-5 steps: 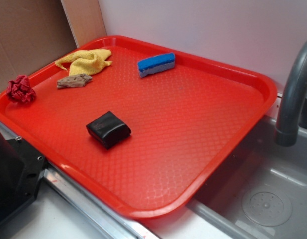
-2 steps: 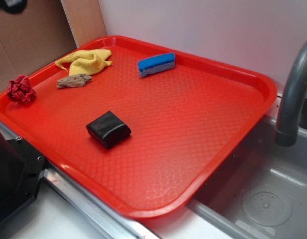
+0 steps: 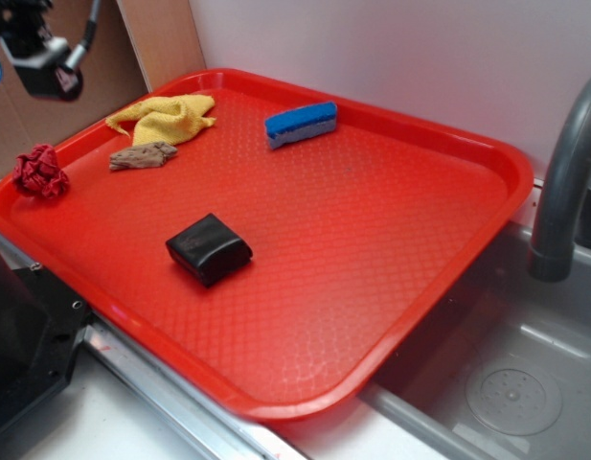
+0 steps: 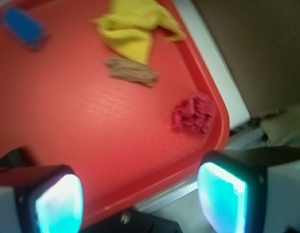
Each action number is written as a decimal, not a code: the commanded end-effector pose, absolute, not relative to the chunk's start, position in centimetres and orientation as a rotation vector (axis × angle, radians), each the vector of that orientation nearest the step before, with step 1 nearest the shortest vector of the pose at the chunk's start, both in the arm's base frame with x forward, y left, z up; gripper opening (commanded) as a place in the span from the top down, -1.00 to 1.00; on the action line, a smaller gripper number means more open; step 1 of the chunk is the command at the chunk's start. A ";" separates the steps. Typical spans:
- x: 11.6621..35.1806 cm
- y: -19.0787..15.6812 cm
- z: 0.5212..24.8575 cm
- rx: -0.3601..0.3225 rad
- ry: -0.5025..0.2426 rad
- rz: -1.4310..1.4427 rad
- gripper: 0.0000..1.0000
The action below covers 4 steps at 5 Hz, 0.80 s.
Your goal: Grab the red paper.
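Hovering upper left w/ gripper (image 4: 140,191) fingers wide, holding nothing; risking pinching tray rim (image 3: 8,196) since red paper (image 3: 40,172) sitting against it.

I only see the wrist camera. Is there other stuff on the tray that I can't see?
Observer: Yes, a black block sits near the middle of the tray.
Operator: What's next to the tray?
Observer: A sink with a grey faucet, on the side far from the red paper.
Operator: Is my gripper close to the paper?
Observer: No. The gripper hangs high above the tray's corner, well clear of the paper.
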<state>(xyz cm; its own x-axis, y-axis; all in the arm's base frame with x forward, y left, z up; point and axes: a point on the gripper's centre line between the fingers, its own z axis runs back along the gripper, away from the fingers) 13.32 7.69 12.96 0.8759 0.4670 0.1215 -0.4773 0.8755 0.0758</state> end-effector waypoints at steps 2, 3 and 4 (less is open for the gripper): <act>11.0 15.4 7.8 0.202 -0.167 0.854 -1.00; 11.0 15.4 7.8 0.202 -0.167 0.854 -1.00; 11.0 15.4 7.8 0.202 -0.167 0.854 -1.00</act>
